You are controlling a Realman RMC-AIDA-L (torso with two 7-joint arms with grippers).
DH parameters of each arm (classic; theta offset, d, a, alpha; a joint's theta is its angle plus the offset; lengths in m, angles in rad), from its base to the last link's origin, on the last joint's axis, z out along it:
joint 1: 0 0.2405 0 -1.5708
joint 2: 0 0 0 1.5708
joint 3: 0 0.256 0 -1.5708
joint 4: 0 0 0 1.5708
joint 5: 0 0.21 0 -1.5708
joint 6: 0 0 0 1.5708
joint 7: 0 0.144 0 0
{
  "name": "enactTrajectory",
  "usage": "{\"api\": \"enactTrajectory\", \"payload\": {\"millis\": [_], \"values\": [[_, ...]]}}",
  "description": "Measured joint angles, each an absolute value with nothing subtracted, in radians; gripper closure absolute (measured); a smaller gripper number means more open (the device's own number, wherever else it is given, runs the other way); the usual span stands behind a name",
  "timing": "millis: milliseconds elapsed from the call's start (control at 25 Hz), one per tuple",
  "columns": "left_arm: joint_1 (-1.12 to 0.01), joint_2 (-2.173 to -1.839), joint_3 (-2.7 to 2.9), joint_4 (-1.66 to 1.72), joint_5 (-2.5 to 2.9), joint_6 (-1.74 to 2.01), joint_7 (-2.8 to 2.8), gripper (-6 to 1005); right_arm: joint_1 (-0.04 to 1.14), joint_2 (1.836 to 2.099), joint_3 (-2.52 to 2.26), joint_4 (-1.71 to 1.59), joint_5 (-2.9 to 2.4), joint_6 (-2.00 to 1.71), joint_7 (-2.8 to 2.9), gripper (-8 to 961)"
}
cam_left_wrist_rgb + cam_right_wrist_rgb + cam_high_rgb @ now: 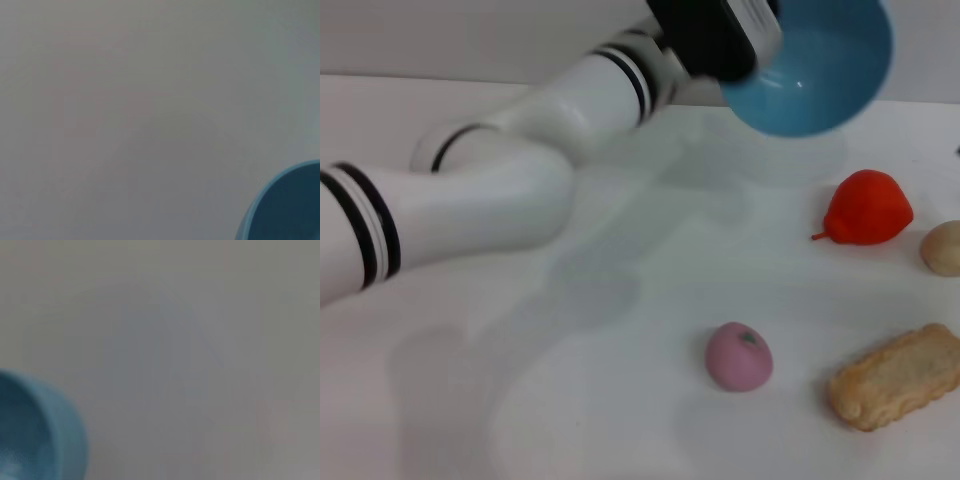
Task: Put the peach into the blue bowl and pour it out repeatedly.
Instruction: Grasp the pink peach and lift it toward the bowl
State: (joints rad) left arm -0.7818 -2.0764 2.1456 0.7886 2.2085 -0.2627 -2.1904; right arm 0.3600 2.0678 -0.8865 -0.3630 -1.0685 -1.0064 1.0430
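Holding the blue bowl (815,75) tipped over high above the far side of the bench (620,300), the left hand (720,40) appears clamped on the bowl's rim, though its fingers are hidden behind the dark wrist housing, so how they stand I cannot tell; the bowl's mouth faces back toward the robot and down and looks empty, which I take as the end of a pour; the peach (739,356) lies on the bench, out of the bowl.

To do this step well, I judge the bowl should be righted smoothly and set down flat on a bare patch of bench, close to the peach but not on it, with the rim level so the fruit can be dropped in without rolling out; the grip on the rim should not loosen until the base rests firmly; the red pointed fruit (866,207), the beige ball (942,247) and the biscuit-like piece (898,375) sit along the robot's right side and ought to be kept clear of.

The peach rests well apart from the left hand, nearer the robot and slightly to the hand's right, with open bench between them; the biscuit-like piece lies just beside it; the right hand does not appear in the head view, though its wrist camera catches the bowl's edge (35,430).
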Motion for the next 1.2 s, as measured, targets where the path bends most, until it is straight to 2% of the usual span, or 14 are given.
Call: {"api": "enactTrajectory", "payload": {"millis": [400,720,1200], "values": [[-0.846,-2.069,1.811,0.647,1.93,0.041,-2.234,1001,0.381,2.068,-0.951,-0.59,-1.61,-1.147,1.595,354],[-0.842,-2.069,1.706,0.616,1.919,0.144,-2.285,1000,0.486,2.066,-0.954,-0.675,-2.009,-1.3,1.887,354],[-0.841,-2.071,1.72,0.61,1.917,0.147,-2.286,1000,0.601,2.072,-1.085,-0.566,-2.059,-1.291,1.909,355]]}}
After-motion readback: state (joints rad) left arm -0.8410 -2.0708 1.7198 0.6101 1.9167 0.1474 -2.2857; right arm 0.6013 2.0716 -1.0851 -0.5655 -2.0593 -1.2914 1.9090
